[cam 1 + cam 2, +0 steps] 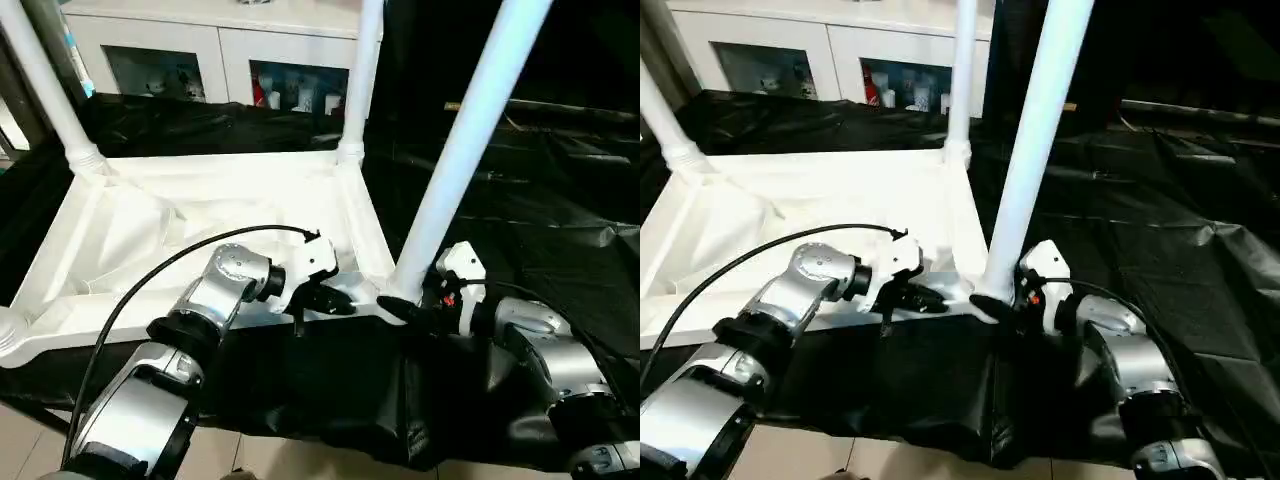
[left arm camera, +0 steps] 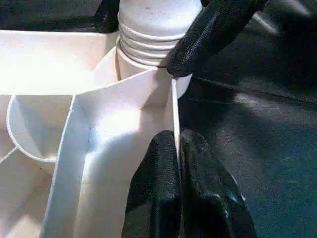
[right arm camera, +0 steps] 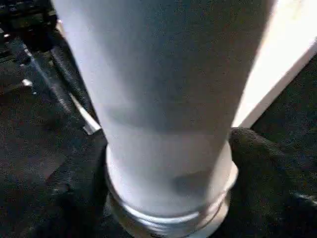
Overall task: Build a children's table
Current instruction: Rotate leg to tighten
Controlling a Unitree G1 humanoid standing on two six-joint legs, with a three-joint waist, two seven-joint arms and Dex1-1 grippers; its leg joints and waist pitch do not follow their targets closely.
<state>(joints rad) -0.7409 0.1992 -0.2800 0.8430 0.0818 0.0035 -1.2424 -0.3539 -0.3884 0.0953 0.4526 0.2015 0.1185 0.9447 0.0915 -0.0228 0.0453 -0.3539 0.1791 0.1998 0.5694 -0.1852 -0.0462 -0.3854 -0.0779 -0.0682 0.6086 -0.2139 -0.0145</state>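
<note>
The white tabletop lies upside down on black cloth, ribbed underside up. Three white legs stand upright in its corner sockets: the far left leg, the far right leg and the near right leg. My left gripper is shut on the tabletop's thin near rim wall, close to the near right socket. My right gripper is closed around the ribbed, flared base of the near right leg, with a black finger on each side of it.
A white glass-door cabinet stands behind the tabletop. Crinkled black cloth covers the work surface and hangs over its near edge. A black cable loops from my left forearm. Pale floor shows at the lower left.
</note>
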